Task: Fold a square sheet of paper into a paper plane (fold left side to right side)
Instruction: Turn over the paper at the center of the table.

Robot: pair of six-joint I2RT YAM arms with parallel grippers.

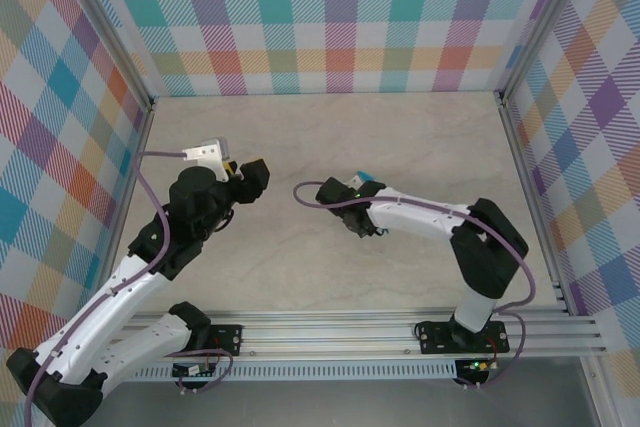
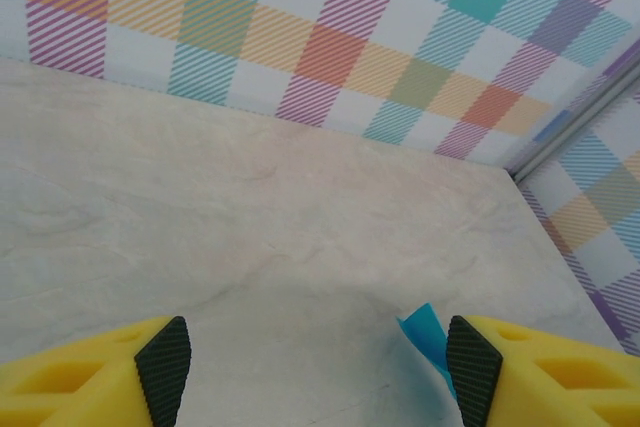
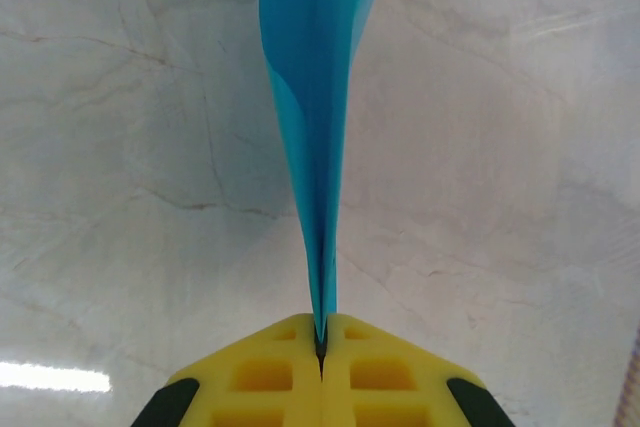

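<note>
Pinching the paper plane [image 3: 320,97], the right gripper [image 3: 321,345] has its yellow jaws pressed flat together, with the turquoise paper's folded edge caught in the seam between them. The paper runs straight out from that seam, narrow at the grip and wider further out. Two layers are visible, and the far end leaves the frame at the top. The marble-look table [image 3: 520,197] lies behind it; can't tell whether the far end touches the table.

Top view, landmark is the mounting rail [image 1: 330,332] along the near table edge. The right gripper sits beyond the rail, roughly over its middle and well apart from it. A small turquoise bit of the plane pokes out on the gripper's side away from the rail. The right arm's base is bolted at the rail's right part.

Left gripper [image 2: 318,339]: jaws wide apart, nothing between them, bare table in the gap. It has black pads [image 2: 165,369] on yellow fingers. In the left wrist view a turquoise tip of the plane shows just beside the right-hand pad; touching or not, can't tell. In the top view the left gripper is beyond the rail's left part, about as far from the rail as the right gripper, with a clear gap between the two. The plaid wall [image 1: 320,17] stands on the table side farthest from the rail.
</note>
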